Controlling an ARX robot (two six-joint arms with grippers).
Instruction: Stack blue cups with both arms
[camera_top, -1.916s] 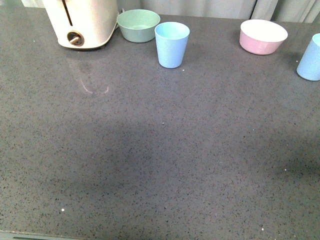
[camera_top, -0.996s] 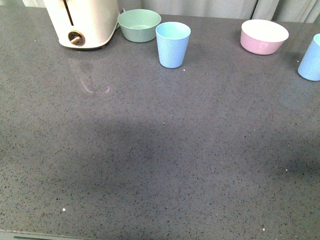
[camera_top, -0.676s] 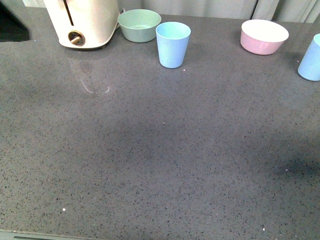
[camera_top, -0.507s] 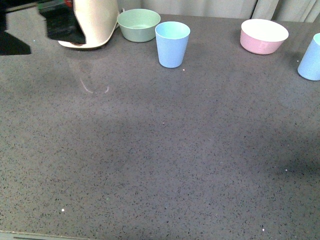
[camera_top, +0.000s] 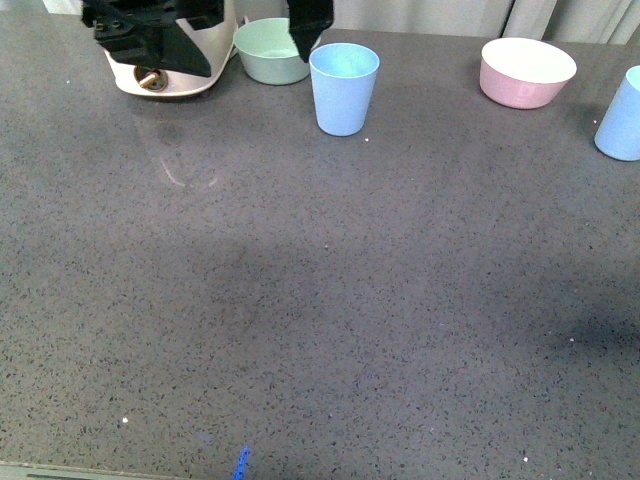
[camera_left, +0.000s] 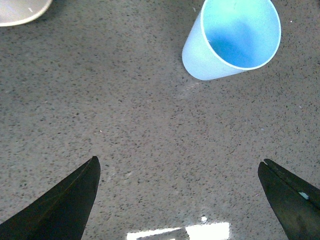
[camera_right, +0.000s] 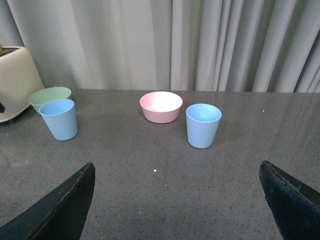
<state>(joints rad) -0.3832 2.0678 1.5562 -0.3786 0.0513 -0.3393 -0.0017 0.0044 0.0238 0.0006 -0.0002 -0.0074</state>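
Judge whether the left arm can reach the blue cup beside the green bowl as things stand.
Probably yes: the left gripper is open, with only bare countertop between it and that blue cup.

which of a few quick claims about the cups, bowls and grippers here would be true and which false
1. One blue cup is nested in the other. False: the left blue cup and the right blue cup stand apart, each upright on the countertop.
2. The left gripper is open and holds nothing. True.
3. In the front view the pink bowl stands between the two cups. True.
4. The green bowl is upside down. False: its opening faces up.
5. The right gripper is shut on a cup. False: it is open and empty.
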